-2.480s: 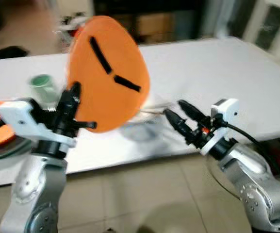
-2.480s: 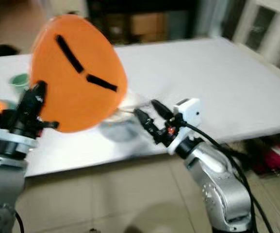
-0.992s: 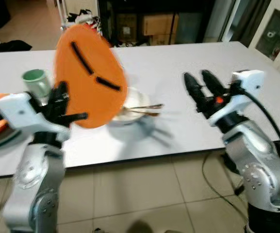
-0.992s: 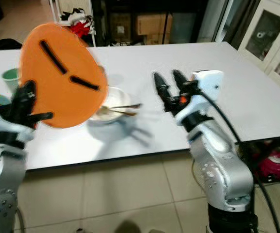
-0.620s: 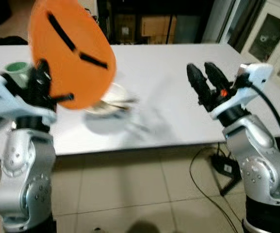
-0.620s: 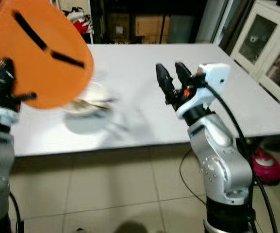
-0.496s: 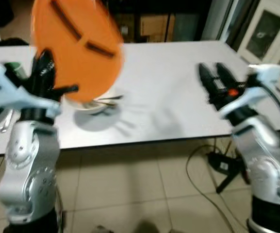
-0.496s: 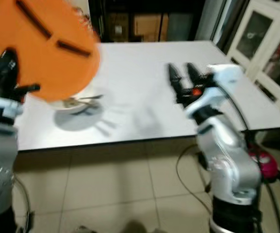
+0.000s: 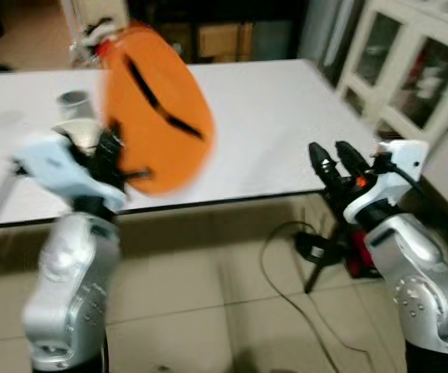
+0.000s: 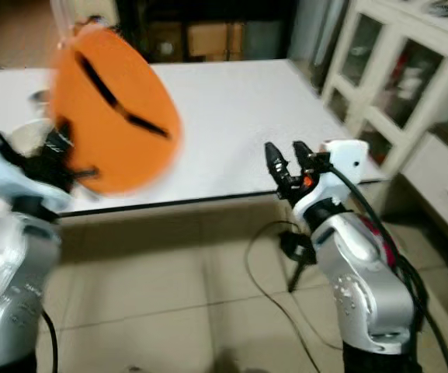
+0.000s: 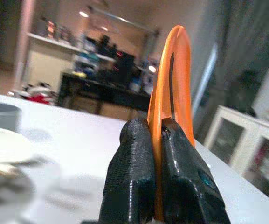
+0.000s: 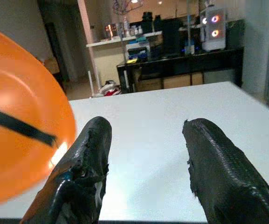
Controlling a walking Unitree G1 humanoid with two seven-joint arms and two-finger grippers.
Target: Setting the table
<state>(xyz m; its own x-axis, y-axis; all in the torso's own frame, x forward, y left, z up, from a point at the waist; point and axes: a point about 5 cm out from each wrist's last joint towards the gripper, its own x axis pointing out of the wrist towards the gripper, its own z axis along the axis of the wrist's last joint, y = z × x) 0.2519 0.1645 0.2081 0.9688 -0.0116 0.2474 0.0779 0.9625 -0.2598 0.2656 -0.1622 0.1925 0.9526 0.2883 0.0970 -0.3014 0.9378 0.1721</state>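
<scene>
The whole scene slides toward the robot's left, so the camera has turned right: the white table (image 9: 270, 116) now ends at its right corner mid-picture, and a glass-fronted cabinet (image 9: 410, 85) and a cable on the floor (image 9: 286, 272) come into sight. The bowl with cutlery, central a second ago, now sits far left as what looks like a pale blur (image 9: 76, 132). The orange plate (image 9: 155, 116), pinched by the left gripper (image 9: 111, 159), is carried about as high as half a second ago. The right gripper (image 9: 334, 159) moves from over the tabletop to just off its near edge.
</scene>
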